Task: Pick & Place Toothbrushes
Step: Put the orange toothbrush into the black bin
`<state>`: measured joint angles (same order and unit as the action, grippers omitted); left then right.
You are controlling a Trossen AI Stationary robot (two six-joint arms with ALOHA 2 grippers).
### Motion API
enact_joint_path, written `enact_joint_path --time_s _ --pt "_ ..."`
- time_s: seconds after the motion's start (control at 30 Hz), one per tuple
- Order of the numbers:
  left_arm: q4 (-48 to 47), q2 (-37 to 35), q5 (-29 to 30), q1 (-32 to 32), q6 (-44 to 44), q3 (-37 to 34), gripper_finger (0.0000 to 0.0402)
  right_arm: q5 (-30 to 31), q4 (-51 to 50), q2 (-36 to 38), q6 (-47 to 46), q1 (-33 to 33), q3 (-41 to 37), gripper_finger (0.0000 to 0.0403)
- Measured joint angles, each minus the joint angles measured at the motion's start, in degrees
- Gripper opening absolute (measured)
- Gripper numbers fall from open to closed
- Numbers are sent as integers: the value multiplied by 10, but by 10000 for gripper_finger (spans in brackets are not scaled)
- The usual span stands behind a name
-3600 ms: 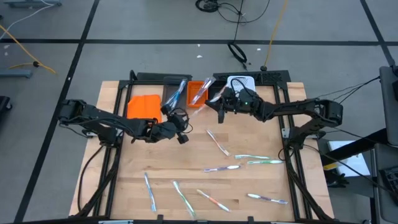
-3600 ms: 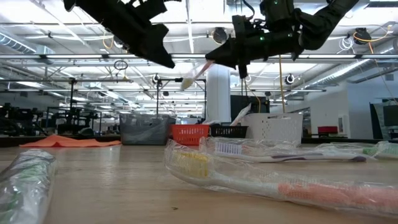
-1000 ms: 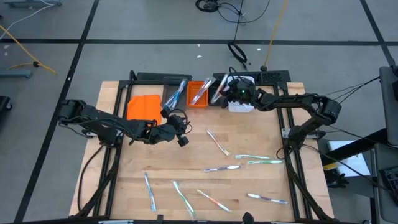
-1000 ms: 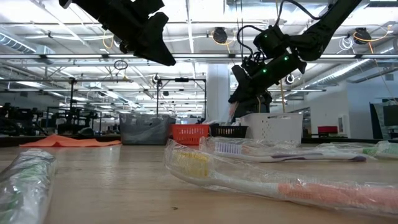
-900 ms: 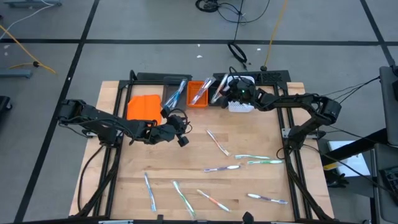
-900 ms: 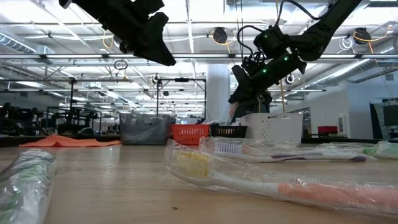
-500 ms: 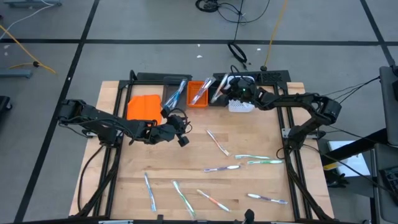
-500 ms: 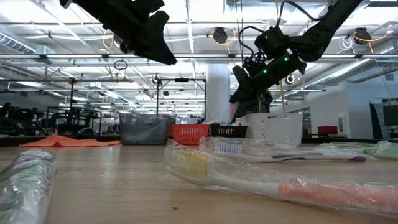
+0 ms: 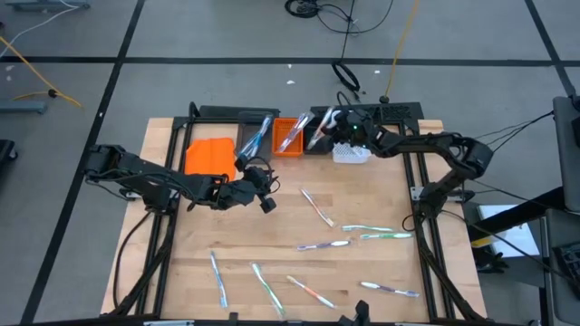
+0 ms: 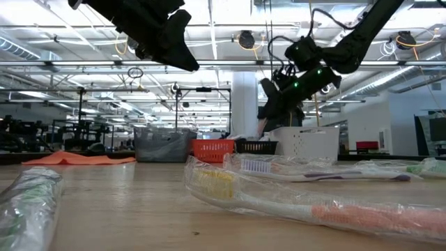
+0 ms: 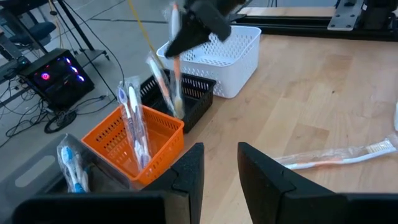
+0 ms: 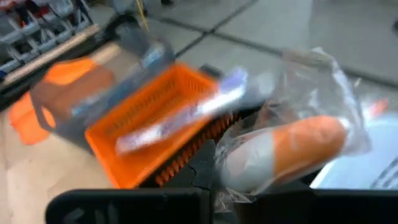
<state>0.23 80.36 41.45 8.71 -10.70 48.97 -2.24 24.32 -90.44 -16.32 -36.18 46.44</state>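
Placement step, by my read: right claw [image 9: 337, 127] sits over the black bin [image 9: 317, 138] at the surface's far edge, pinched shut on a wrapped orange-handled toothbrush [image 12: 283, 149]. Next move calls for opening the fingers w/ the brush tip inside the bin. Left claw [image 11: 217, 168] hovers mid-surface, fingers partly apart, holding nothing. Other toothbrushes [image 9: 319, 206] lie loose on the near half; some stand in the orange bin [image 9: 288, 138].

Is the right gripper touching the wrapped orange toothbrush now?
Touching. In the right wrist view the right gripper has its fingers shut on the wrapped orange toothbrush, whose plastic wrapper is pinched between them.
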Motion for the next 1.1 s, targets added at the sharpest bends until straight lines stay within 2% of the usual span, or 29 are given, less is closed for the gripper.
enact_joint_path --time_s 0.13,0.3,0.63,0.87,1.1 --pt "0 0 0 0 -4 0 99 -40 12 -27 -18 -8 3 18" --pt "-1 0 0 0 -3 0 99 -41 8 -42 -10 -18 13 24" --pt "-1 0 0 0 0 0 99 -39 7 -38 -1 -32 17 67" --pt "-1 0 0 0 0 0 99 -34 13 -38 22 -31 17 142" --pt "-2 0 0 0 0 0 99 42 42 -38 19 -31 16 224"
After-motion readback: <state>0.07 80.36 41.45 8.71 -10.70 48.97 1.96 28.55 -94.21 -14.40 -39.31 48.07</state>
